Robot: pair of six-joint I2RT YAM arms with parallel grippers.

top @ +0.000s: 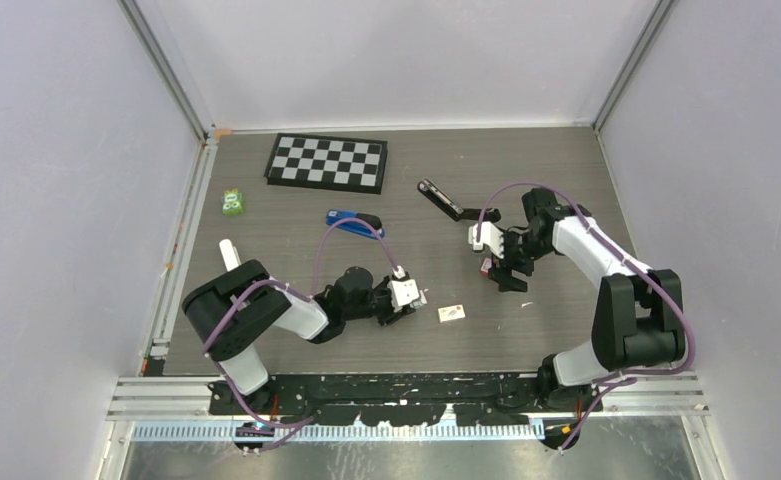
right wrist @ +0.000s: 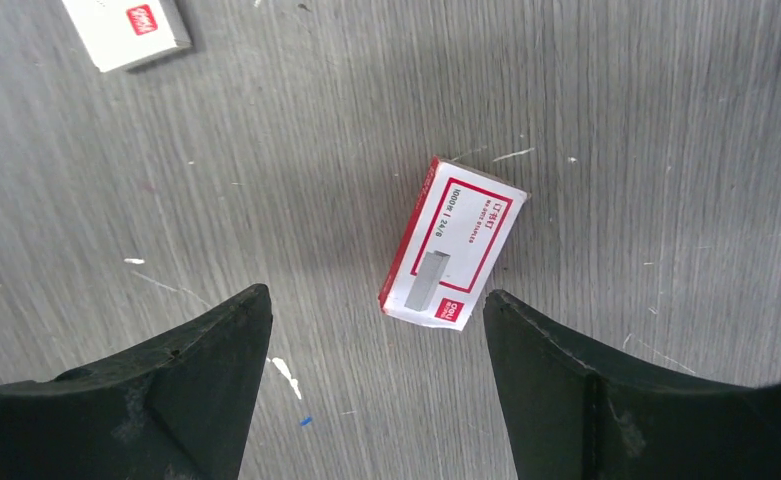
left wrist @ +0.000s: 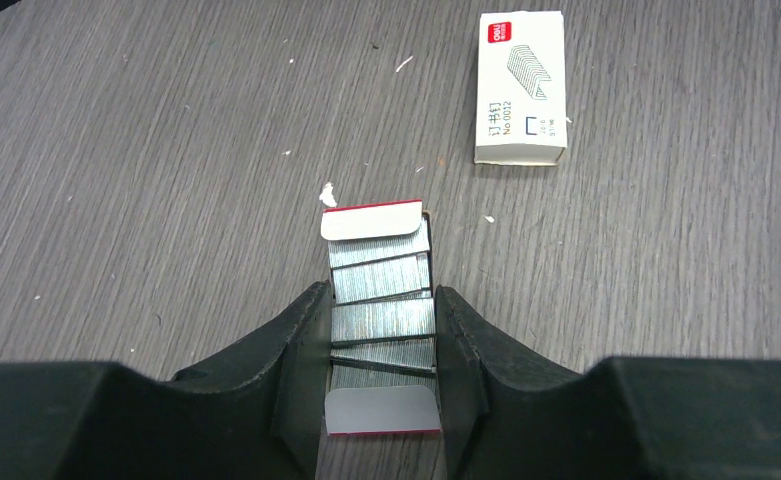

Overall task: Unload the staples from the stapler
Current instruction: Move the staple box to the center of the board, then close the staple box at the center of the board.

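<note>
Several silvery ribbed staples (left wrist: 384,268) lie overlapped in a small open card tray (left wrist: 371,220) with red-edged white flaps. My left gripper (left wrist: 381,300) is shut on the sides of that tray, low over the table; it shows in the top view (top: 416,298). A black stapler (top: 446,200) lies swung open at mid-table. A blue stapler (top: 354,222) lies to its left. My right gripper (right wrist: 376,300) is open and empty above the table, with a red-and-white box (right wrist: 453,243) lying just beyond its fingertips; the gripper shows in the top view (top: 506,275).
A whitish staple box (left wrist: 521,88) lies ahead of the left gripper and shows in the top view (top: 452,313) and the right wrist view (right wrist: 126,28). A checkerboard (top: 328,162) lies at the back. A green object (top: 232,202) is at the left.
</note>
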